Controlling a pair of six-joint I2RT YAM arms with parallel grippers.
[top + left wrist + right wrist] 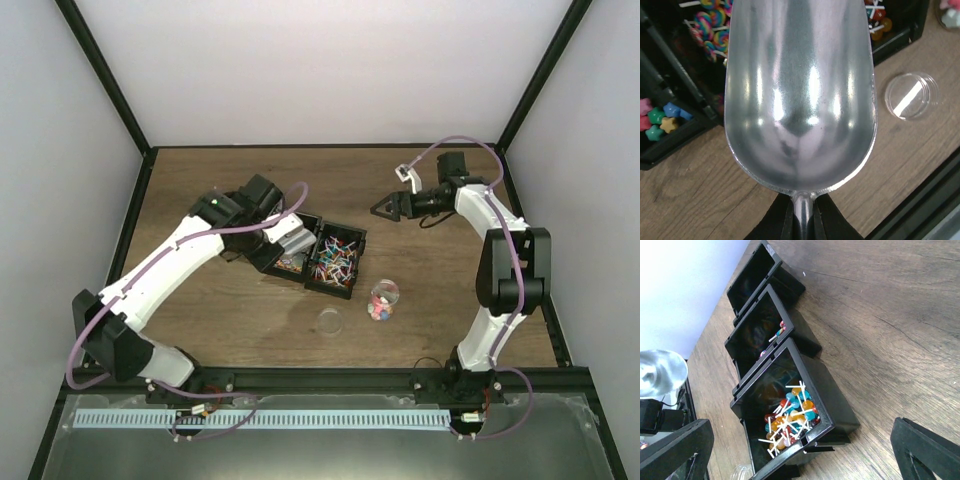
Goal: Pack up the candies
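My left gripper (804, 220) is shut on the handle of a silver metal scoop (799, 90), whose bowl is empty. From above, the left gripper (275, 225) holds the scoop (297, 240) over a row of black bins (348, 285). Star-shaped candies (660, 120) lie in the bin left of the scoop. A small clear jar (384, 300) with a few candies inside stands right of the bins, and its clear lid (911, 96) lies on the wood beside it. My right gripper (383, 208) hovers open behind the bins, holding nothing. The bin nearest to the right gripper (802, 440) holds lollipops (792, 412).
Swirl lollipops (710, 30) fill the middle bin. The far bin (765, 275) looks dark, its contents unclear. Black frame posts and white walls close in the wooden table (200, 320) at the back and sides. A black rail (330, 378) runs along the near edge.
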